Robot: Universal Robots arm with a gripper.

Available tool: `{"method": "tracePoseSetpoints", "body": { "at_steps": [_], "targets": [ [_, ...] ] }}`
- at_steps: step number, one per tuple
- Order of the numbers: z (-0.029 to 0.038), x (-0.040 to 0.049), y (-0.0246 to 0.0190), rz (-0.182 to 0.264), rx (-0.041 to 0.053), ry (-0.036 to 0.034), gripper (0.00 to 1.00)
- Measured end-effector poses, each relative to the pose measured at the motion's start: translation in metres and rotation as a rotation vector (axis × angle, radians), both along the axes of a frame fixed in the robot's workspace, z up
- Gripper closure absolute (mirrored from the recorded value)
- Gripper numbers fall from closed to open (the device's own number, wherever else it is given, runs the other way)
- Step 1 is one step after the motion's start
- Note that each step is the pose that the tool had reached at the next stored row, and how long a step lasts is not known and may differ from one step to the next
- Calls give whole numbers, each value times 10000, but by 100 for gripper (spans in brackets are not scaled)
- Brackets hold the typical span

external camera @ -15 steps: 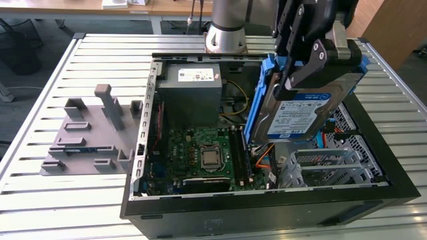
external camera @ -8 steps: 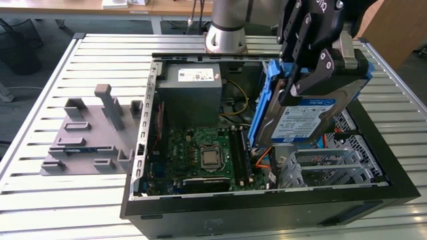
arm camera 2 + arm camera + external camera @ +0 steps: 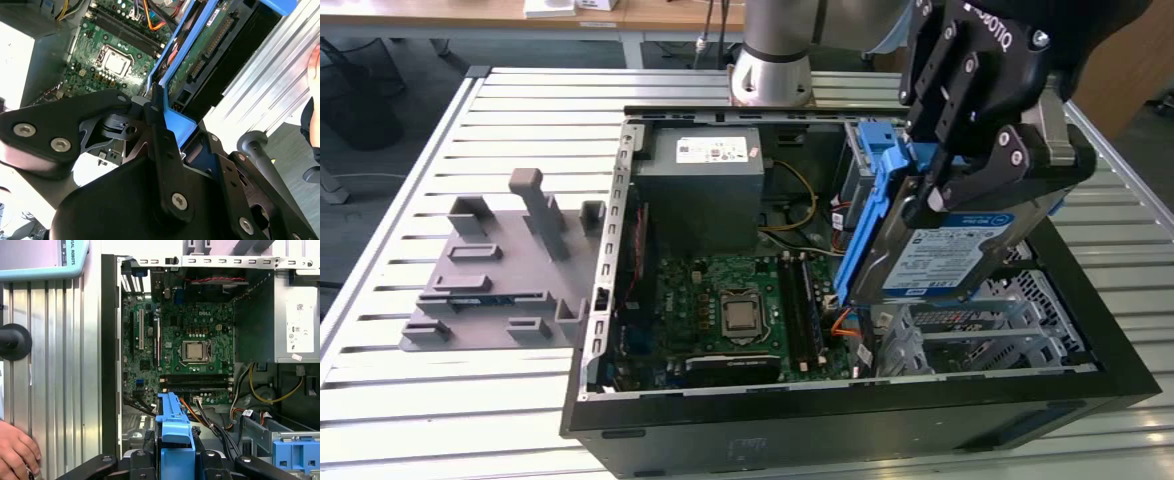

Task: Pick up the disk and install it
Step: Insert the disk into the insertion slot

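1. My gripper (image 3: 950, 195) was clenched on the disk (image 3: 961, 250), pinching it by its blue carrier (image 3: 870, 225).
2. In the second wrist view my fingers (image 3: 159, 125) were pressed against that blue frame, with the disk's green circuit side (image 3: 200, 55) just beyond them.
3. I held the disk on edge and tilted, above the open computer case (image 3: 854, 425), above the silver drive cage (image 3: 987, 330) and beside the motherboard (image 3: 734, 300).
4. The grey power supply (image 3: 707, 190) sat at the case's end nearest my arm's base.
5. A grey fixture (image 3: 494, 270) lay on the slatted table (image 3: 440, 400), on the exterior view's left of the case.
6. In the first wrist view a person's hand (image 3: 17, 452) lay over the table beside the case.
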State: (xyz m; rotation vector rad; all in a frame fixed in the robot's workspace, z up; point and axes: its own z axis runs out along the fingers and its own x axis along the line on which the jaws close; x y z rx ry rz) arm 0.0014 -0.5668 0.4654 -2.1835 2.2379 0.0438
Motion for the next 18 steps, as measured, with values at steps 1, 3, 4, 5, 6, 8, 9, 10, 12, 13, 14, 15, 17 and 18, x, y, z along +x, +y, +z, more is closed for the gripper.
{"method": "tracePoseSetpoints", "body": {
  "at_steps": [1,3,4,5,6,8,9,10,12,13,14,15,17,18],
  "targets": [
    [-6,26,-1,-1,-1,0,64],
    [-18,81,-2,0,1,0,64],
    [-21,104,-3,0,0,0,64],
    [-23,123,-4,0,0,0,64],
    [-26,137,-6,0,1,0,64],
    [-29,149,-16,0,2,0,64],
    [-31,154,-24,0,1,0,64],
    [-33,159,-36,0,1,0,64],
    [-37,169,-55,0,1,0,64],
    [-39,175,-66,0,1,0,64],
    [-42,183,-76,0,1,0,64],
    [-45,193,-85,0,0,0,64],
    [-53,223,-94,0,1,0,64],
    [-56,245,-93,-1,0,0,64]
  ]
}}
